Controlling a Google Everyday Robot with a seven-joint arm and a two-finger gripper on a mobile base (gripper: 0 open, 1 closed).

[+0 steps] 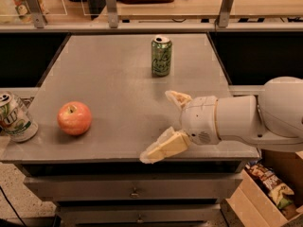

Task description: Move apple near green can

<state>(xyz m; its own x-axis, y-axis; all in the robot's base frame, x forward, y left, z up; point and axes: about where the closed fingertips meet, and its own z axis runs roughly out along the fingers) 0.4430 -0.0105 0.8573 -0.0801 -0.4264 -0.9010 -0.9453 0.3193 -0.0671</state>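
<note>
The red-orange apple [74,118] sits on the grey table [118,89] at its front left. The olive-green can [161,56] stands upright at the back middle of the table. My gripper [160,124] is over the table's front right, well to the right of the apple and nearer than the can. Its two pale fingers [163,148] are spread wide apart and hold nothing. The white arm reaches in from the right edge.
A white-and-green can [13,117] stands at the front left edge, left of the apple. A cardboard box [267,193] with packets sits on the floor at the lower right. A rail and shelf run behind the table.
</note>
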